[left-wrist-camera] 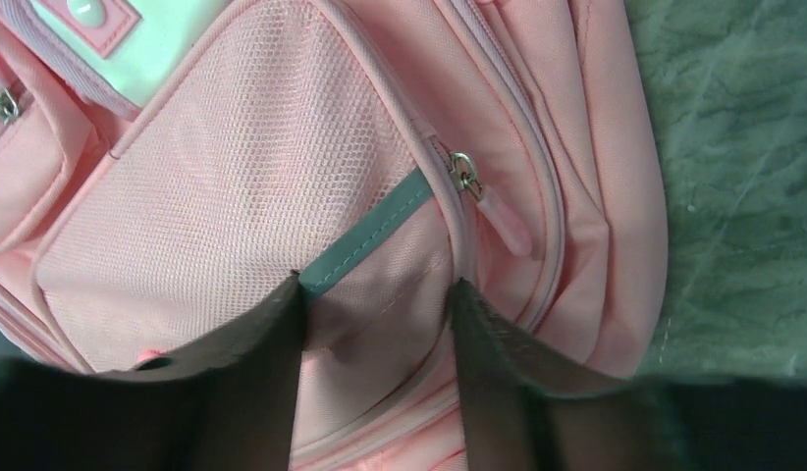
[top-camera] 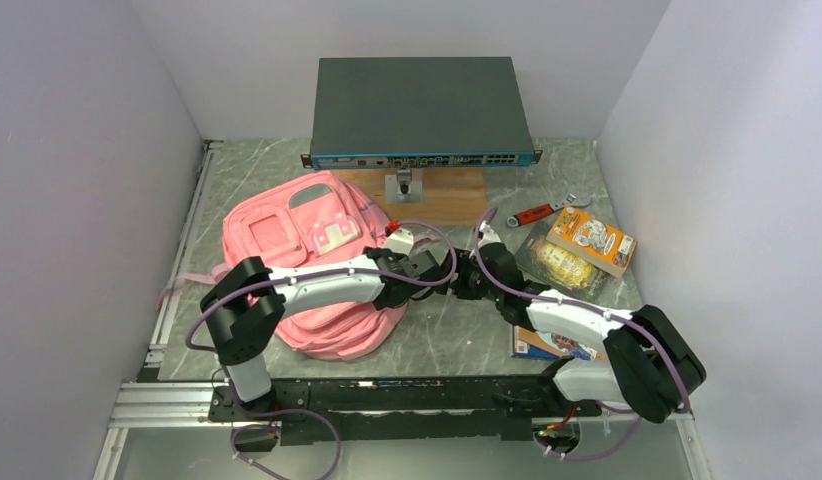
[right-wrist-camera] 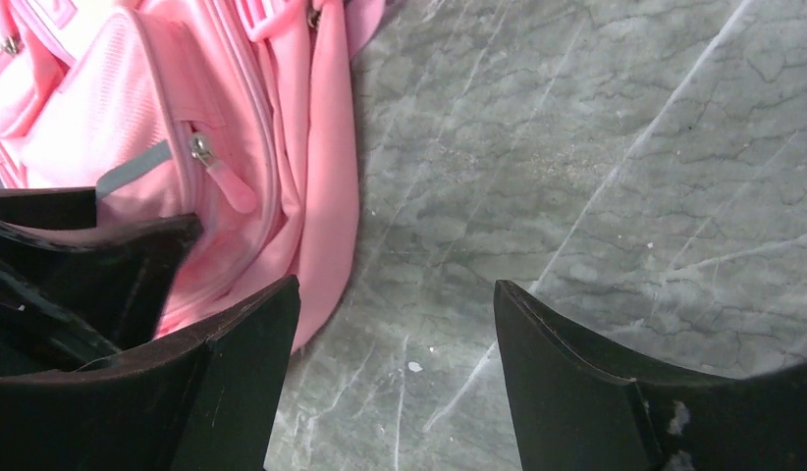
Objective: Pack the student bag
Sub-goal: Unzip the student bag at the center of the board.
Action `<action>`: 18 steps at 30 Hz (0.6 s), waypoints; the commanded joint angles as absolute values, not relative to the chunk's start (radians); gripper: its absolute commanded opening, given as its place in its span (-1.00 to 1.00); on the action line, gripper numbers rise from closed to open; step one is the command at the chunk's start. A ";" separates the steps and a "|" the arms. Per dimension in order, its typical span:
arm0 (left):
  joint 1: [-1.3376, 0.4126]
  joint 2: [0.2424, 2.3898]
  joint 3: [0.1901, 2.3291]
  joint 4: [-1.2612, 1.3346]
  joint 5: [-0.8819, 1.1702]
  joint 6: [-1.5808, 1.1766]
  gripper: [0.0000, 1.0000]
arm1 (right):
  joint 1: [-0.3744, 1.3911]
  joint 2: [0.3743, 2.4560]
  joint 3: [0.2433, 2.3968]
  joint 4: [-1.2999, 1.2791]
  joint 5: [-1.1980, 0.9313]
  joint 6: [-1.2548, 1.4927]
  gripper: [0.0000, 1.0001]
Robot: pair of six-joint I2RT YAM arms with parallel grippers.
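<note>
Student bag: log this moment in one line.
student bag: lying on table | left tool: astride front pocket | right tool: open over table

Left arm (top-camera: pixel 322 283), right arm (top-camera: pixel 575 321): white shells, black joints, lilac cables; dark wedge fingers (right-wrist-camera: pixel 576 392)

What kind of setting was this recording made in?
Likely a robot lab test cell: plain white walls box in a marble-patterned table, robot arms are bolted at its near edge, and a network switch sits behind.
</note>
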State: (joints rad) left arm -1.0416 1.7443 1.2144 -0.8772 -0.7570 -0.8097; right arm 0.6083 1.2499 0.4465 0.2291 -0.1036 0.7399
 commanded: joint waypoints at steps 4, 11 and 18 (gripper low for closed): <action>-1.040 1.736 1.173 -0.884 -0.744 -0.850 -0.75 | 0.602 1.297 0.522 0.238 -0.152 0.717 0.52; -1.037 1.456 1.048 -0.770 -0.664 -0.783 -1.00 | 0.559 1.451 0.627 0.352 -0.333 0.857 0.49; -1.025 1.280 0.987 -0.722 -0.608 -0.752 -1.00 | 0.565 1.592 0.711 0.518 -0.345 0.904 0.17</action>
State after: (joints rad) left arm -1.0325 1.3731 1.0016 -0.7914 -0.6571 -0.7616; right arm 0.5632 1.5459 0.6567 0.3473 -0.3004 0.8665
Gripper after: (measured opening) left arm 0.044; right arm 0.618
